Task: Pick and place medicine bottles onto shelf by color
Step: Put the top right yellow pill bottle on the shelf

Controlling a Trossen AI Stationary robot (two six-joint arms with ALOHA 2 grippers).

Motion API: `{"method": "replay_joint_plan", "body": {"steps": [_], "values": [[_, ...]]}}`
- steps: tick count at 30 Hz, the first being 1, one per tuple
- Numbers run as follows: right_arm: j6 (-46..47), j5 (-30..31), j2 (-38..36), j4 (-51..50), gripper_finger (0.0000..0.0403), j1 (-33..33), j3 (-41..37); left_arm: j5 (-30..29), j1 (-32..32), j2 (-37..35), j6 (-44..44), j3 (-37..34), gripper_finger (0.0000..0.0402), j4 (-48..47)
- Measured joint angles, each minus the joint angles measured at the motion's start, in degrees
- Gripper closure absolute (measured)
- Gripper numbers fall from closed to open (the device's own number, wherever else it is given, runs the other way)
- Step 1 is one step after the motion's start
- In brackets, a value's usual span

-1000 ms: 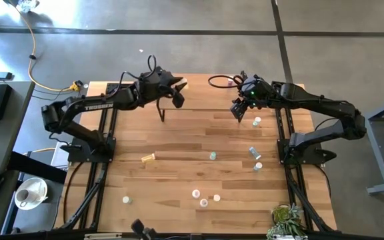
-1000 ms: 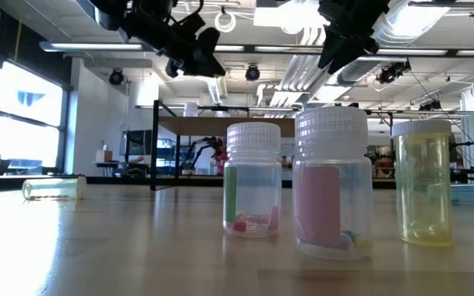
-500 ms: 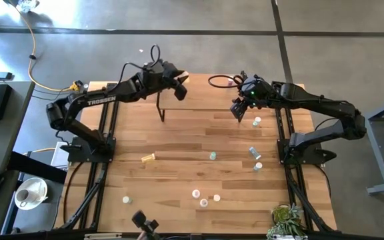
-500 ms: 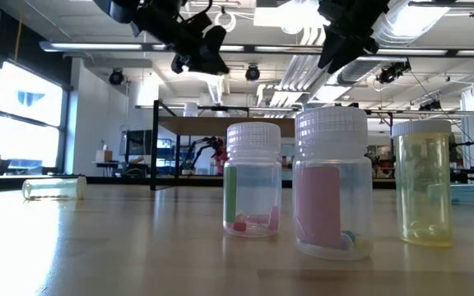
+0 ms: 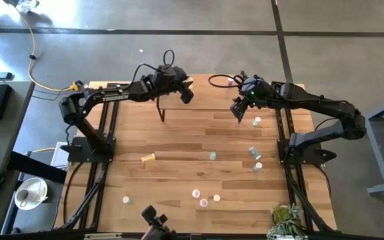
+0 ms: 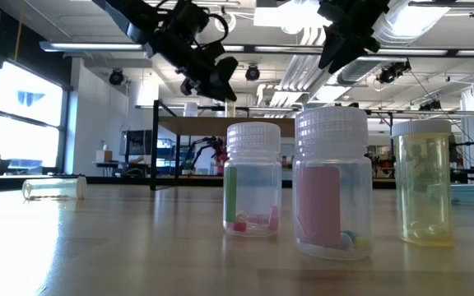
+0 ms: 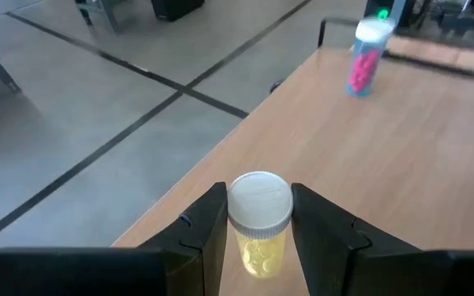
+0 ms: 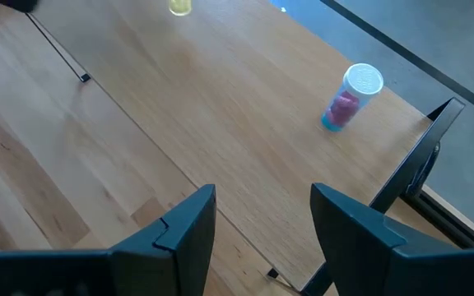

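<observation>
- Table [image 5: 179, 160]: a large plank wood top that carries both arm bases and every item listed below.
- Shelf [image 7: 401, 148]: a light-wood board on thin black legs at the table's far edge. Both grippers hang above it, the left over one end and the right over the other.
- Left gripper [image 5: 187, 92]: raised over the shelf's edge, its jaws clamped on a yellow bottle [image 7: 258, 224]. That bottle stands upright between the two fingers [image 7: 206, 228], its white cap topmost, and sits directly over the board's edge.
- Right gripper [image 5: 237, 111]: poised above the opposite end of the shelf, jaws spread and nothing between them.
- Pink bottle [image 8: 348, 99]: stands on the shelf board ahead of the right gripper, near the board's corner and well apart from its fingers. The left wrist view shows it at the far end of the board from the left gripper.
- Loose bottles on the table, all well clear of both grippers:
  - one yellow bottle [image 5: 148, 158] lying on its side below the left gripper;
  - a cluster of three [image 5: 205, 199] near the front edge, seen standing in the low view as green-labelled [image 6: 253, 181], pink-labelled [image 6: 332, 182] and yellow [image 6: 425, 182];
  - a small teal one [image 5: 213, 156] at mid-table;
  - two [image 5: 254, 153] toward the right arm's base;
  - one [image 5: 257, 121] just beside the right gripper;
  - one [image 5: 126, 199] alone at the front left.
</observation>
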Motion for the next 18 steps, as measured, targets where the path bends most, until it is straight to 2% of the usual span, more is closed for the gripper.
{"method": "replay_joint_plan", "body": {"steps": [5,18], "values": [[0.0,0.0,0.0,0.0,0.0213,0.0,0.0,-2.3,0.1,1.1,1.4,0.0,0.0291,0.1],[0.0,0.0,0.0,0.0,0.0213,0.0,0.0,-3.9,0.3,1.1,1.4,0.0,0.0284,-0.1]]}}
